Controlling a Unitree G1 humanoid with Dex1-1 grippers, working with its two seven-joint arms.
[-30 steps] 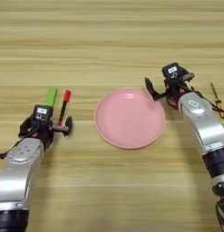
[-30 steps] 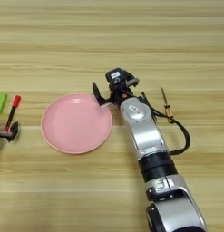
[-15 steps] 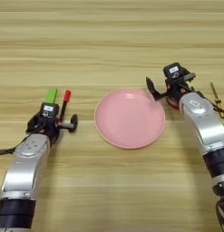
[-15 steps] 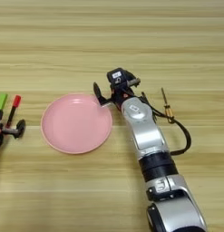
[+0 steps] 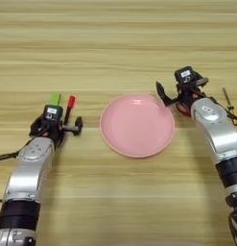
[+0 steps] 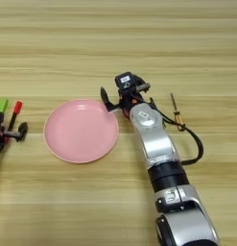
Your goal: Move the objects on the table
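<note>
The red marker pen [image 5: 69, 106] lies on the table [image 5: 120, 43] at the left, red cap pointing away from me. The light-green bar [image 5: 54, 98] lies just left of it. My left gripper [image 5: 56, 129] sits right at the near ends of both, open, one black finger [image 5: 77, 126] right of the pen and the other out to the left. The pen's near end is hidden behind the gripper body. My right gripper [image 6: 122, 102] stands open at the right rim of the pink plate, one finger [image 6: 104, 95] over that rim, with nothing seen in its grasp.
An empty pink plate [image 5: 137, 126] lies in the middle between the arms. A thin dark rod with an orange base [image 6: 175, 110] lies right of the right arm, beside a black cable loop [image 6: 197, 144].
My left gripper has slid forward and to the right, up to the near ends of the pen and the green bar. The right arm and the plate have stayed put.
</note>
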